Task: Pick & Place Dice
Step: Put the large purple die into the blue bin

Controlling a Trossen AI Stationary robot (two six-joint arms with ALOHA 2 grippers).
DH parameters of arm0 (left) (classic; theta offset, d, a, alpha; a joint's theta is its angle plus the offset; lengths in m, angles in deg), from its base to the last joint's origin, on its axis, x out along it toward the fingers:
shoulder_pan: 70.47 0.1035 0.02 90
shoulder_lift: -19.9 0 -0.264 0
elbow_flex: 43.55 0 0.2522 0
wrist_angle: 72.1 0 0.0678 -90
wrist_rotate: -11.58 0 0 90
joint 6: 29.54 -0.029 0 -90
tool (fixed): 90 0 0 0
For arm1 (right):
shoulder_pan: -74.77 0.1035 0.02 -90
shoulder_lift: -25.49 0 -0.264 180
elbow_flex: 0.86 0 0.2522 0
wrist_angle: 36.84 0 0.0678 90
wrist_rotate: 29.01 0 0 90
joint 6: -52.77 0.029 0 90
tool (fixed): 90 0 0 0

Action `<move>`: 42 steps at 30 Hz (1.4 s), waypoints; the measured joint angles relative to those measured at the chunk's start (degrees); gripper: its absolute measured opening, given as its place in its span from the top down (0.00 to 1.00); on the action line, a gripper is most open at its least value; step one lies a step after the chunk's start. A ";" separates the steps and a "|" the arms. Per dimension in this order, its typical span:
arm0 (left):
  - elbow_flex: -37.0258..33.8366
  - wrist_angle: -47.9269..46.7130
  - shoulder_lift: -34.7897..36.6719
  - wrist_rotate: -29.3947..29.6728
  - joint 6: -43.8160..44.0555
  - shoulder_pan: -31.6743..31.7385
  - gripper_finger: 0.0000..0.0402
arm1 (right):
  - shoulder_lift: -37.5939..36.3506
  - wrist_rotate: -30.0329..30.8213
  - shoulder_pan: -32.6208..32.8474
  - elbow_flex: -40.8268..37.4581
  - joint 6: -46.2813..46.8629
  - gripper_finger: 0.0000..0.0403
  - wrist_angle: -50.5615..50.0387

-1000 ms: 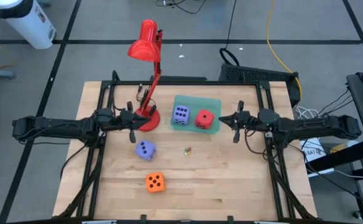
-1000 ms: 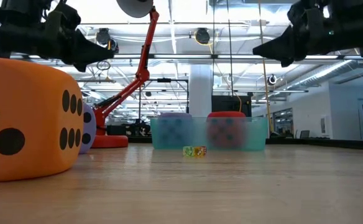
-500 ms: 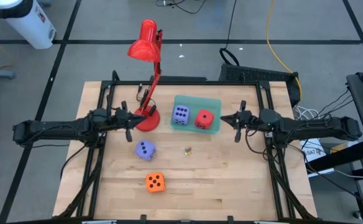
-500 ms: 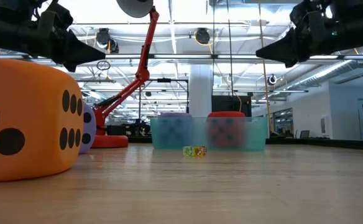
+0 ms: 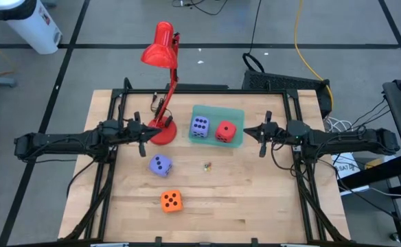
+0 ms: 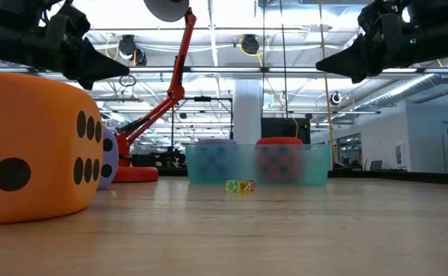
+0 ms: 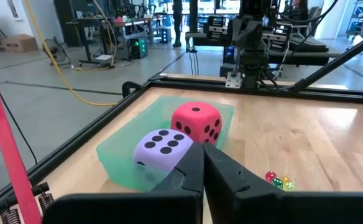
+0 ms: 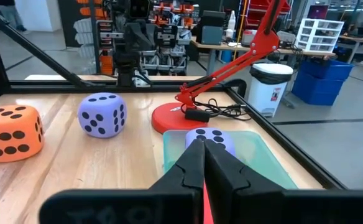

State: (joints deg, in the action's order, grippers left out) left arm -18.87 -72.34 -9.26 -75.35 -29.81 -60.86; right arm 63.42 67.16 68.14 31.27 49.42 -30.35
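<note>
Inside flat teal plastic tray [image 5: 236, 114]: purple-blue die [image 5: 200, 126], red die [image 5: 225, 131]. Left gripper [image 5: 143, 136], right gripper [image 5: 261, 140] closed, empty, flanking tray. Likely next: open, reach second purple-blue die [image 5: 161, 165] before tray.

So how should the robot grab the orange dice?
Probably from straight above, gripper fingers closing on two opposite flat sides. The orange dice sits alone on the bare wood table, with nothing close beside it, and its rounded corners look slippery to pinch.
</note>
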 joint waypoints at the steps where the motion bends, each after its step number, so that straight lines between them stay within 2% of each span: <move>1: 0.00 0.00 0.00 0.00 -0.02 0.00 0.98 | 0.00 0.00 0.00 0.00 -0.04 1.00 0.00; 16: 0.00 0.00 0.00 0.04 -0.63 0.00 0.99 | 0.02 -0.01 0.00 -1.25 -0.72 1.00 1.99; 23: 0.00 0.02 0.00 0.05 0.33 0.00 0.94 | 0.02 -0.02 0.00 -1.25 -0.76 1.00 2.25; 30: 0.00 0.02 0.00 0.04 0.70 0.00 0.99 | 0.02 -0.02 0.00 -1.25 -0.37 1.00 2.23; 34: 0.00 0.03 0.00 0.04 0.59 0.00 0.98 | 0.02 -0.02 0.00 -1.28 -0.21 0.98 2.44; 38: 0.00 0.32 0.00 0.04 0.59 0.00 0.94 | 0.09 -0.18 0.30 -1.31 2.40 0.96 7.02; 42: 0.00 0.42 0.00 0.04 0.59 0.00 0.94 | 0.63 -0.16 3.64 -1.31 1.63 0.92 11.02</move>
State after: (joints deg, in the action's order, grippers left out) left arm -18.87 -71.92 -9.26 -75.31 -29.22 -60.86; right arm 64.05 67.00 71.77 29.96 51.04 -19.33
